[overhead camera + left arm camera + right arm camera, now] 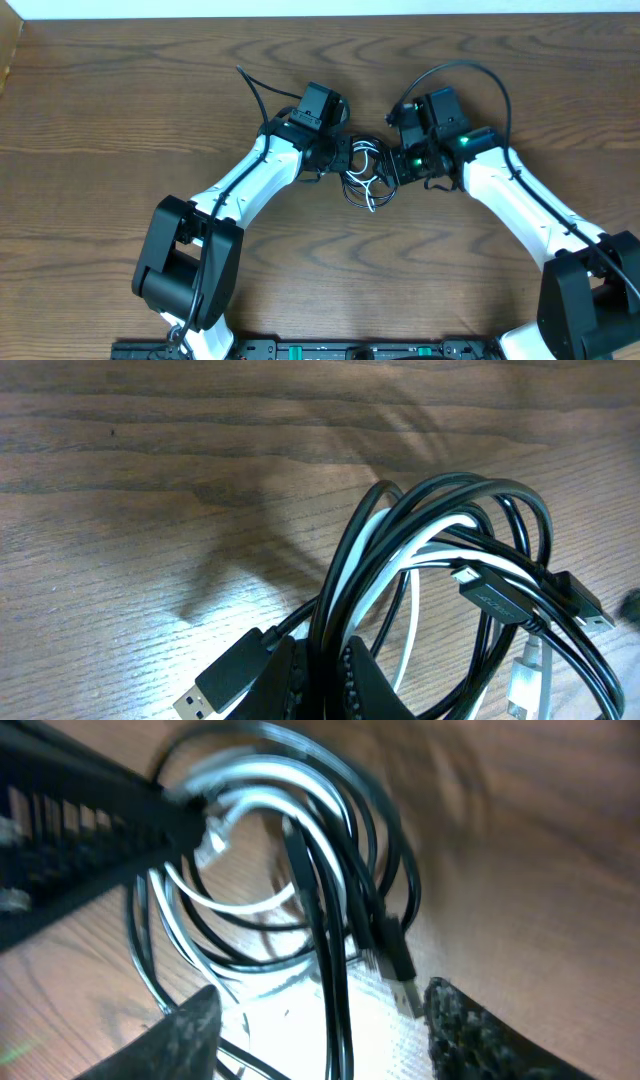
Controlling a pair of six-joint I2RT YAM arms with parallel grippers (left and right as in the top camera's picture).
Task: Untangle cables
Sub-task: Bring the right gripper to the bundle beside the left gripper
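A tangle of thin black and white cables (364, 178) is held up above the wooden table between my two grippers. My left gripper (336, 160) is shut on black strands of the bundle (400, 560); its fingertips (322, 665) pinch them, and a black USB plug (225, 682) lies at lower left. My right gripper (392, 168) is open, its fingers (320, 1020) spread either side of black strands, with the loops (290, 870) ahead and a USB plug (398, 965) near its right finger.
The wooden table (120, 120) runs all round. A thicker black arm cable (255, 95) loops up behind the left arm, another (480, 75) arcs over the right arm. The table's far edge (320, 18) meets a white wall.
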